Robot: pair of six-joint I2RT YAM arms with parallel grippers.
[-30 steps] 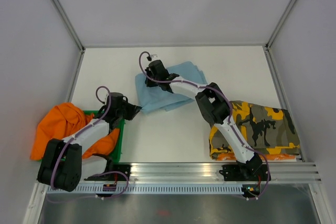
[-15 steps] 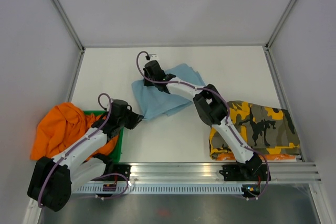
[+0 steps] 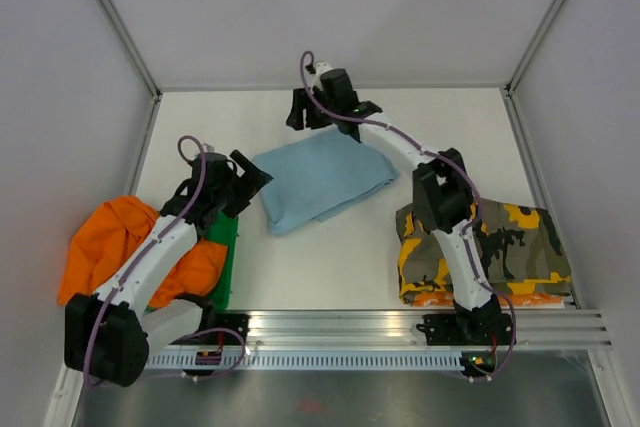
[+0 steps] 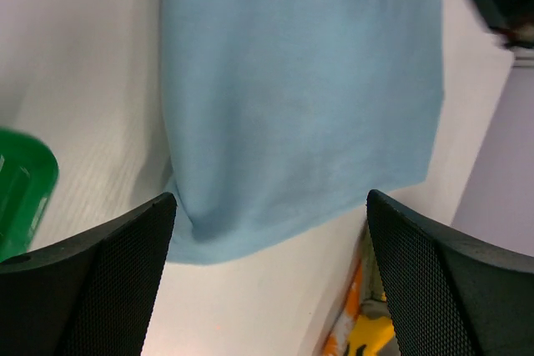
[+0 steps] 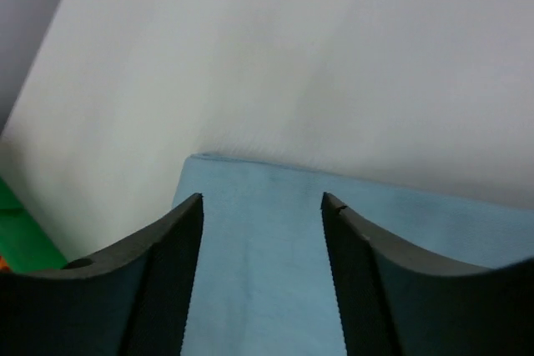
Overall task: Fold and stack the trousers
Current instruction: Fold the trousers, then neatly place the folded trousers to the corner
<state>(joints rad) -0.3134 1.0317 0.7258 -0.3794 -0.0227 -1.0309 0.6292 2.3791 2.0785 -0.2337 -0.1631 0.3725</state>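
The left tool (image 3: 245, 172) stands wide open with nothing between its fingers (image 4: 117, 273). It hangs over the white table (image 3: 450, 137) at the near-left corner of the folded light-blue trousers (image 3: 325, 179). From its wrist camera, the left tool (image 4: 271, 198) shows that cloth (image 4: 300, 89) spread flat straight ahead of the fingertips, its near edge slightly rumpled between the two fingers. Whether the tips touch the cloth cannot be told. A green bin (image 4: 21, 181) shows off to the tool's left side, and a scrap of the camouflage trousers (image 4: 359, 335) sits low beyond the right finger.

The right tool (image 3: 305, 115) is partly open and also empty. It hovers just past the far-left corner of the blue trousers. In its own camera, the right tool (image 5: 262, 199) frames that corner of the cloth (image 5: 259, 248) between and below its fingers (image 5: 167, 273), with bare table (image 5: 334, 56) ahead of them and a sliver of the green bin (image 5: 25, 239) to the left.

The camouflage trousers (image 3: 510, 242) lie folded well behind the right tool, beside that arm's base. The orange trousers (image 3: 105, 247) are heaped over the green bin (image 3: 228, 247), behind and to the left of the left tool.
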